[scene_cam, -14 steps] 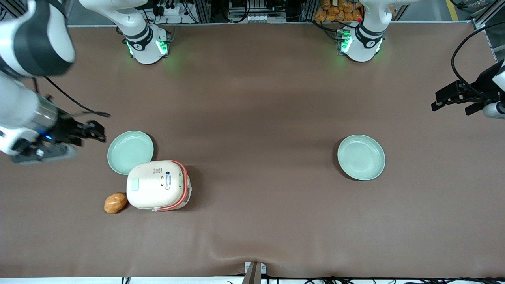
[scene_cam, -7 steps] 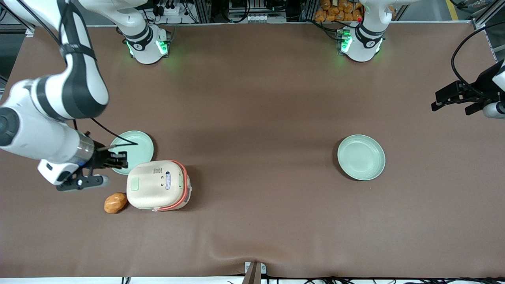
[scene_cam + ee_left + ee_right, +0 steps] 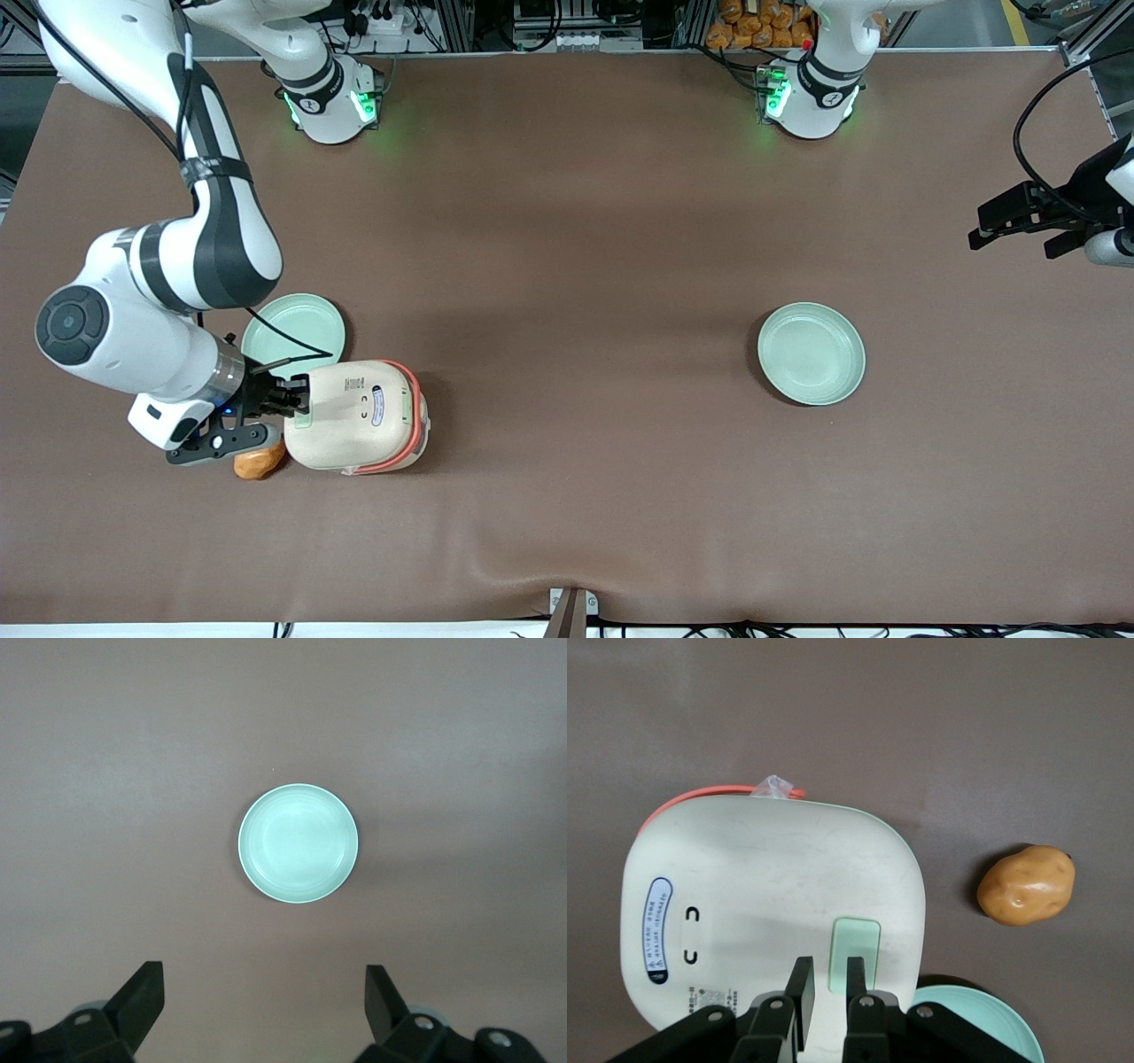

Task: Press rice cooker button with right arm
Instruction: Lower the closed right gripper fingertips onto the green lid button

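The right arm (image 3: 168, 275) has its gripper (image 3: 824, 979) poised over the rice cooker (image 3: 354, 415), the jaws drawn nearly together with only a narrow slit between them, holding nothing. The cooker sits on the brown surface (image 3: 576, 266) toward the working arm's end, lid shut. Its pale-green button (image 3: 856, 953) lies just beside the fingertips (image 3: 856, 974) — one tip overlaps the pad's edge in the wrist view, but whether it touches I cannot tell. I'd judge the approach done and the press itself not yet made; what is left is a short push down onto the pad.

A potato (image 3: 1026, 884) rests beside the cooker, and a green plate (image 3: 293, 341) lies close by on the side farther from the front camera. A second plate (image 3: 811, 353) sits well apart toward the parked arm's end. Nothing stands between tip and button.
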`<state>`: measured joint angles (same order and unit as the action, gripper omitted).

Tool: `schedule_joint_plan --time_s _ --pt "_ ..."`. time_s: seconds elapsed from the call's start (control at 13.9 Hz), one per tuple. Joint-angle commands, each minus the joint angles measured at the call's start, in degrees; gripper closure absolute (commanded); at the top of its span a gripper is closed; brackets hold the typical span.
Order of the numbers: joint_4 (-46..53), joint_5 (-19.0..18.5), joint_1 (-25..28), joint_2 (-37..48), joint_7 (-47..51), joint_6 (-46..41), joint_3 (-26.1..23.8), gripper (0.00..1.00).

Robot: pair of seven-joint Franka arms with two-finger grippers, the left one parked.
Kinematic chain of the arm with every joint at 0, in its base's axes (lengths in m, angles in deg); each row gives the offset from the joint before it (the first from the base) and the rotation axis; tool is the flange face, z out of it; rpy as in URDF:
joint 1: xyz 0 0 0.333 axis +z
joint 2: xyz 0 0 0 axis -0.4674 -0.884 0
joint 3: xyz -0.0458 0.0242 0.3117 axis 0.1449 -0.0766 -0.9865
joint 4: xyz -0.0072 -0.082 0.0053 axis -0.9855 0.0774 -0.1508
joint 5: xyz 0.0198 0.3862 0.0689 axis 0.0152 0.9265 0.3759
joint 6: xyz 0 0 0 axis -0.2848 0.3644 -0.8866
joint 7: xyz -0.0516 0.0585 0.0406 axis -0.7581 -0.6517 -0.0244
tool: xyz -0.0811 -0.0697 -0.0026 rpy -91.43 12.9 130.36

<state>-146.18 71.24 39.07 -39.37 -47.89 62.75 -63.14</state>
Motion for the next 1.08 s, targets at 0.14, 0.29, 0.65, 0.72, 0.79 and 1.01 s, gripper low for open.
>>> schedule_joint_plan --time_s 0.14,0.29,0.65,0.72,0.79,1.01 --pt "1.7 -0.9 -0.1 -1.4 -1.2 -0.5 0.1 0.88" --pt "1.7 -0.9 -0.3 -2.1 -1.2 -0.4 0.1 0.89" --pt "1.6 -0.9 -0.7 -2.6 -1.3 -0.3 0.1 0.89" --pt "1.6 -0.8 -0.7 -2.7 -1.2 -0.4 0.1 0.89" --pt "1.5 -0.8 -0.6 -2.7 -1.3 -0.3 0.1 0.88" --pt "1.5 -0.8 -0.7 -3.0 -1.5 -0.3 0.1 0.88"
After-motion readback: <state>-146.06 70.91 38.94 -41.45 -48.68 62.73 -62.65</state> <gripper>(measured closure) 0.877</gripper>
